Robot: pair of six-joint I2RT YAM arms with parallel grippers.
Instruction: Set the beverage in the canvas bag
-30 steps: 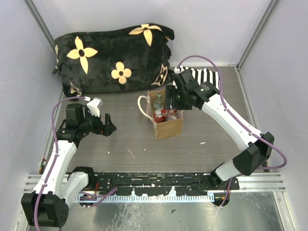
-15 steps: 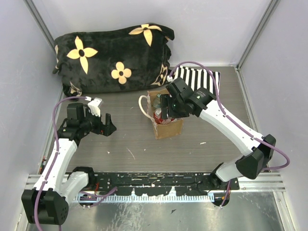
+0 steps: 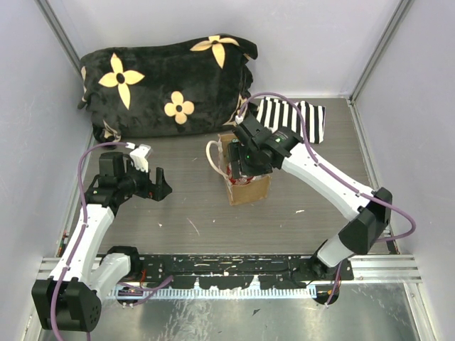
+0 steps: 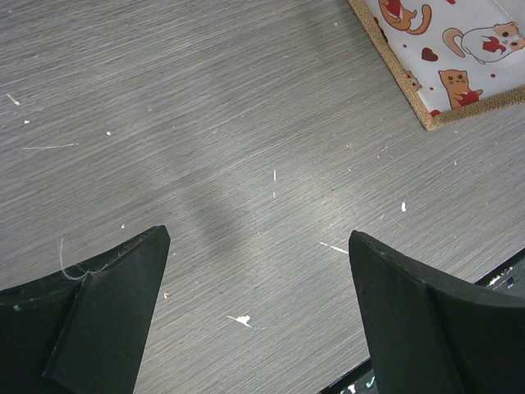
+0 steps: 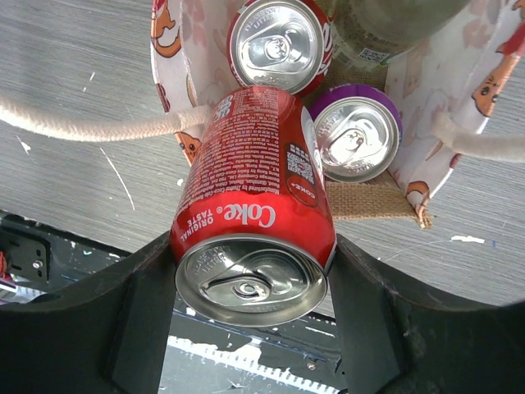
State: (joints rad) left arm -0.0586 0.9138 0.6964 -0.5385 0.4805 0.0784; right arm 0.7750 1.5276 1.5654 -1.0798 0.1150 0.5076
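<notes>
The beverage, a red Coke can (image 5: 254,213), is clamped between the fingers of my right gripper (image 5: 254,279), tilted with its top toward the camera. It hangs just over the open mouth of the canvas bag (image 3: 249,190), a small burlap tote with cream rope handles (image 5: 82,127). Inside the bag stand another red can (image 5: 275,43), a purple can (image 5: 358,139) and a greenish bottle (image 5: 385,25). In the top view the right gripper (image 3: 245,160) covers the bag's opening. My left gripper (image 3: 160,186) hovers open over bare table, left of the bag, whose corner (image 4: 435,115) shows in the left wrist view.
A black plush bundle with yellow flowers (image 3: 167,82) lies at the back left. A flat black-and-white striped cloth (image 3: 291,117) lies behind the bag on the right. Walls close in the table on three sides, and a black rail (image 3: 227,266) runs along the near edge.
The right arm has swung left and forward with the can, from beside the bag's right rim to over its opening. The left arm has stayed put.
</notes>
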